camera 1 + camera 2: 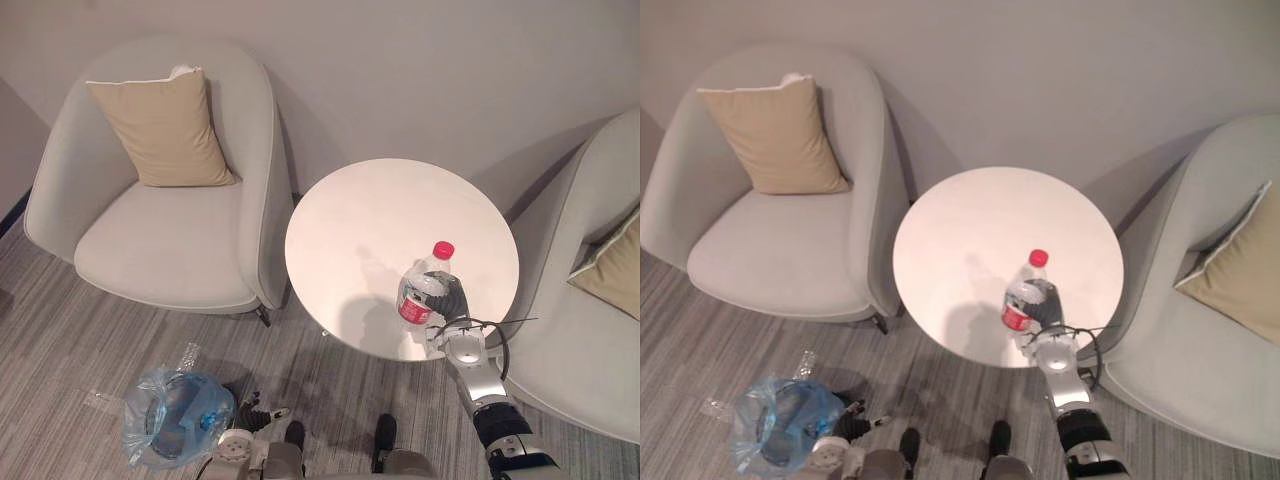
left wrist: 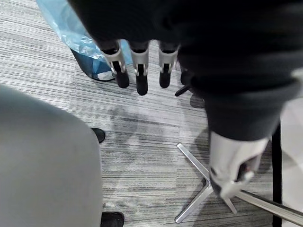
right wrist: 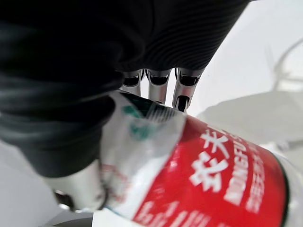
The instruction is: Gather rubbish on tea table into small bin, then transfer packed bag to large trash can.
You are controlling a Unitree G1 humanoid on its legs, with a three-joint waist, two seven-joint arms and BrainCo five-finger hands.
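Observation:
A clear plastic bottle (image 1: 425,285) with a red cap and red label stands near the front right edge of the round white tea table (image 1: 380,220). My right hand (image 1: 452,298) is wrapped round the bottle from its right side. In the right wrist view the red label (image 3: 213,175) lies against the palm, with the fingers (image 3: 158,82) curling behind it. A small bin lined with a blue bag (image 1: 175,415) sits on the floor at lower left. My left hand (image 2: 137,71) hangs beside it with straight fingers, holding nothing.
A grey armchair (image 1: 170,250) with a tan cushion stands left of the table; another armchair (image 1: 590,340) stands close on the right. Clear plastic scraps (image 1: 188,352) lie on the carpet near the bin. The table's metal foot (image 2: 194,208) spreads over the floor.

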